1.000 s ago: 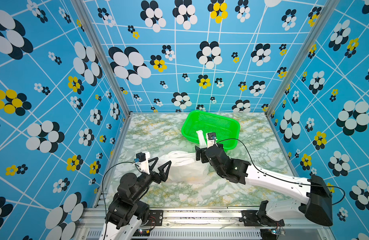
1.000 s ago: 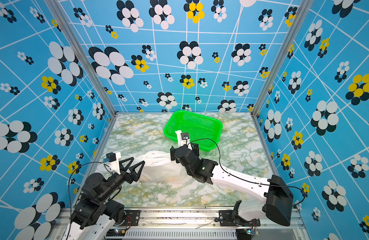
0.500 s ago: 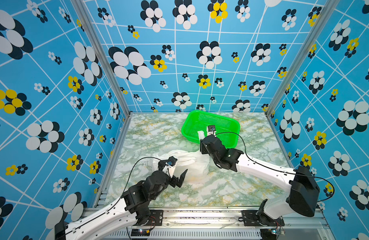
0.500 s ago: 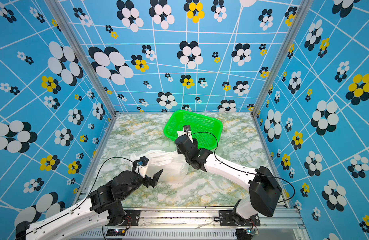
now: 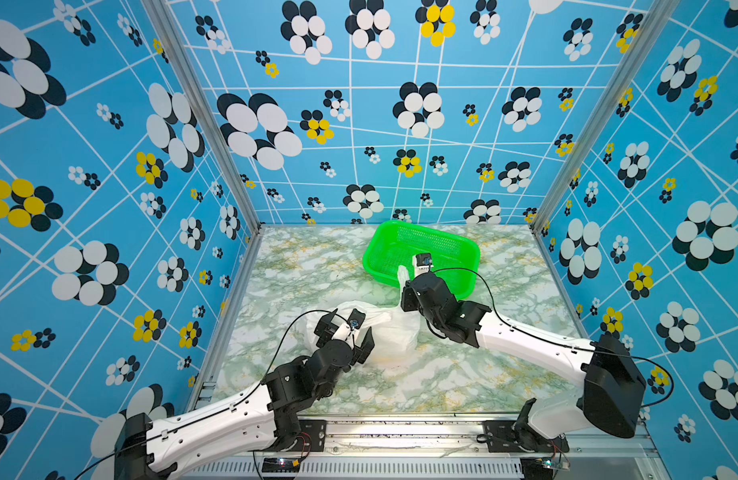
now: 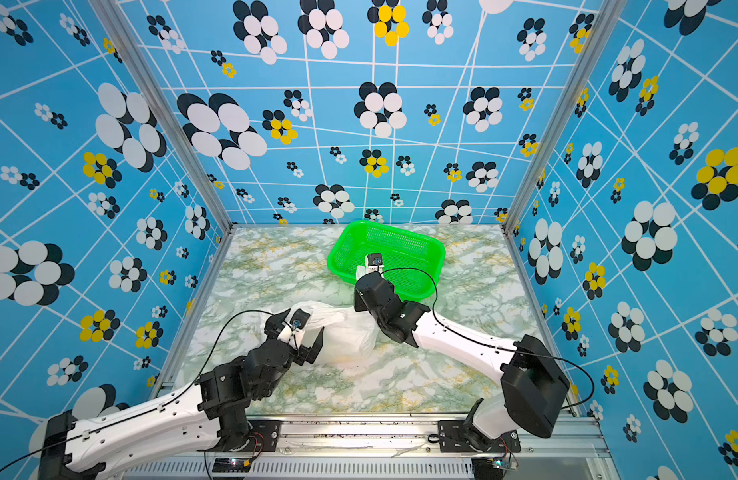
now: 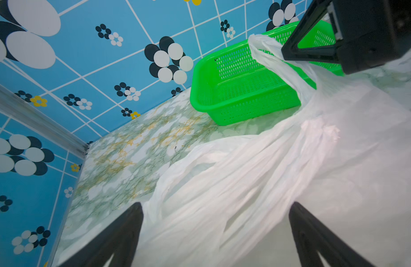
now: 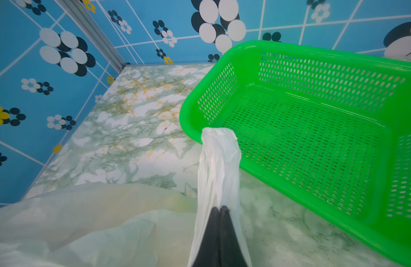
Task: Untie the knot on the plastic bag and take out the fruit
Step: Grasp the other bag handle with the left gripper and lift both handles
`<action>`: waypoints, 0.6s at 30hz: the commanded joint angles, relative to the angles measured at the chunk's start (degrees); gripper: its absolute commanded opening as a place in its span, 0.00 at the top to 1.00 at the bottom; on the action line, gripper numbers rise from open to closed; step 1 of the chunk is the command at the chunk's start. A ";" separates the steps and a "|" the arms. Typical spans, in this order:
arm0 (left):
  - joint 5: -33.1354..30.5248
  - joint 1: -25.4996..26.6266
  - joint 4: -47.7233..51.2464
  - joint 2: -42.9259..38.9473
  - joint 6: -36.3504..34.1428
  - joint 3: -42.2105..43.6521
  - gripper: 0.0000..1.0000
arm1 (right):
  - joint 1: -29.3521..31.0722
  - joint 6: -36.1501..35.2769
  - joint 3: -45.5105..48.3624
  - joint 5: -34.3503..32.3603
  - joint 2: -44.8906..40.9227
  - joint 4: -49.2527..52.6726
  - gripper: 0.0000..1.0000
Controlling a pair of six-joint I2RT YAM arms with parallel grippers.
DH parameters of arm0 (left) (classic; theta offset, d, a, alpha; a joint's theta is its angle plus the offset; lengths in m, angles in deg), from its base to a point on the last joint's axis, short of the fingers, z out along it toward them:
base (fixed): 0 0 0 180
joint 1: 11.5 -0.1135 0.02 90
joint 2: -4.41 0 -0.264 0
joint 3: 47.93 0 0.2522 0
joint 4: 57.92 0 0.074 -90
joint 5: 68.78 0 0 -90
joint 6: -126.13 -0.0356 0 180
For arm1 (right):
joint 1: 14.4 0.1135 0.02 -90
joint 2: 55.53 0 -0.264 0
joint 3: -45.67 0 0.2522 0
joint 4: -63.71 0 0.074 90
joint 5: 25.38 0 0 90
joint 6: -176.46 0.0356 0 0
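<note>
The thin, crinkly white plastic bag [image 5: 390, 336] lies on the marbled counter [image 5: 301, 266], at 7 o'clock from the green mesh basket [image 5: 454, 245]. The right end effector [image 8: 219, 210] is clamped on one loop handle [image 8: 219, 166] — stretched toward 1 o'clock. The left end effector [image 7: 215, 205] stands wide apart over the bag's 8 o'clock side.

— How is the plastic bag [image 5: 390, 332] found?
— Thin, white and translucent, it is seen slumped and crumpled on the marbled table [image 5: 309, 266], just in front of the green basket [image 5: 380, 270]. One loop handle [image 8: 219, 166] is drawn up taut toward the basket.
— And the knot, the fruit?
— The knot cannot be made out. The fruit [image 8: 167, 198] is shown only as a yellowish tint through the plastic.
</note>
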 commanded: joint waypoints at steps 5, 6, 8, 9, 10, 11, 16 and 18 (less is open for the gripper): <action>-3.81 -1.84 -0.35 -0.69 1.76 -2.97 0.06 | 4.71 0.54 4.35 0.41 -6.60 -4.32 1.00; -1.96 -2.81 -0.08 -1.47 2.33 -2.93 0.14 | 5.29 0.63 4.72 0.07 -7.09 -4.21 1.00; 2.06 -4.92 0.52 -2.91 3.34 -2.68 0.30 | 6.31 0.69 5.91 -0.31 -8.13 -4.66 1.00; 3.48 -6.03 0.62 -3.71 3.96 -2.56 0.37 | 6.79 0.75 6.91 -0.60 -8.90 -5.34 1.00; 4.85 -6.85 0.85 -4.34 4.50 -2.39 0.39 | 7.15 0.91 7.89 -0.84 -9.60 -6.09 1.00; 6.60 -7.92 1.34 -4.95 5.02 -2.42 0.36 | 7.39 1.12 8.94 -0.88 -10.34 -6.93 1.00; 11.94 -10.11 2.83 -5.66 5.66 -2.61 0.00 | 7.70 1.94 9.55 -0.43 -11.39 -6.47 1.00; 11.70 -10.59 2.92 -4.89 6.30 -2.84 0.01 | 8.18 1.94 9.81 -0.07 -11.69 -6.60 1.00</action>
